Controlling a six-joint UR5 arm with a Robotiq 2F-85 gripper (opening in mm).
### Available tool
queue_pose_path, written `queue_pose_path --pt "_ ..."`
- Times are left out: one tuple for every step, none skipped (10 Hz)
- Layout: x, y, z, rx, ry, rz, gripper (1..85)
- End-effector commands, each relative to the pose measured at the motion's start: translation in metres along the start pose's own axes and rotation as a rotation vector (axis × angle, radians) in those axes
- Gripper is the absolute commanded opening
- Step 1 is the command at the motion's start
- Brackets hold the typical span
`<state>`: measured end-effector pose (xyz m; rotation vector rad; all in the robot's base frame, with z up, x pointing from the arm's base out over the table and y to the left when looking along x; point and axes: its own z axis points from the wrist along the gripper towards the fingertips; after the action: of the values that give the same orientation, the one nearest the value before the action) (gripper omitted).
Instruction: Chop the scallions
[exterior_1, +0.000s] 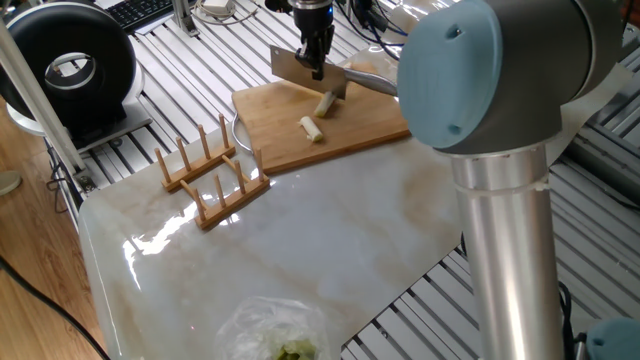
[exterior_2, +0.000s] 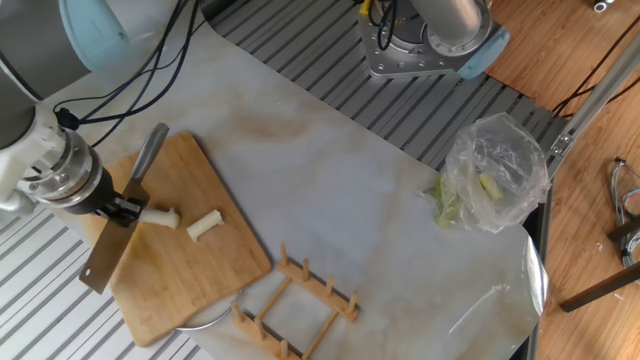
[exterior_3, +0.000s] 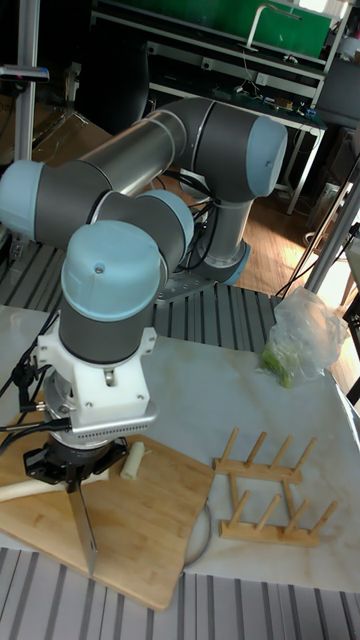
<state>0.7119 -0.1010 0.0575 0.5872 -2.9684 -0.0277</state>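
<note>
My gripper (exterior_1: 315, 66) (exterior_2: 122, 205) (exterior_3: 75, 474) is shut on the spine of a steel cleaver (exterior_1: 298, 73) (exterior_2: 103, 257) (exterior_3: 83, 527), held edge down over the far end of the bamboo cutting board (exterior_1: 350, 135) (exterior_2: 185, 270) (exterior_3: 150, 540). The scallions lie on the board in two pale pieces. One stub (exterior_1: 312, 128) (exterior_2: 204, 225) lies free. The longer piece (exterior_1: 325, 105) (exterior_2: 160, 216) (exterior_3: 132, 460) runs under the blade and sticks out on both sides. The cleaver's handle (exterior_1: 375, 86) (exterior_2: 150, 158) sticks out past the board.
A wooden peg rack (exterior_1: 215, 175) (exterior_2: 295, 300) (exterior_3: 270, 490) stands beside the board on the marble slab. A clear plastic bag with green bits (exterior_2: 495, 185) (exterior_1: 275, 330) (exterior_3: 305, 335) lies at the slab's other end. A metal loop handle (exterior_2: 205, 318) shows at the board's end.
</note>
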Motion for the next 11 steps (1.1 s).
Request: queue_pose_path --pt "-0.008 0.004 0.008 -0.026 -0.025 -0.002 1.3" --pt "-0.007 0.006 0.010 -0.026 -0.025 0.002 1.3" --pt "-0.005 0.008 0.013 -0.019 -0.026 0.007 1.3" --pt "-0.004 0.008 0.012 -0.016 -0.021 0.009 1.3" --pt "-0.001 0.010 0.005 -0.023 -0.009 0.006 1.3" --pt "0.002 0.009 -0.001 -0.025 0.001 0.003 1.3" --pt "0.002 0.008 -0.002 -0.027 0.004 0.000 1.3" --pt "0.003 0.006 -0.003 -0.026 0.008 0.000 1.3" --pt "0.003 0.005 -0.003 -0.028 0.012 0.003 1.3" --pt "0.002 0.003 -0.001 -0.023 0.004 0.014 1.3" --pt "-0.001 0.006 0.002 -0.023 -0.001 0.025 1.3"
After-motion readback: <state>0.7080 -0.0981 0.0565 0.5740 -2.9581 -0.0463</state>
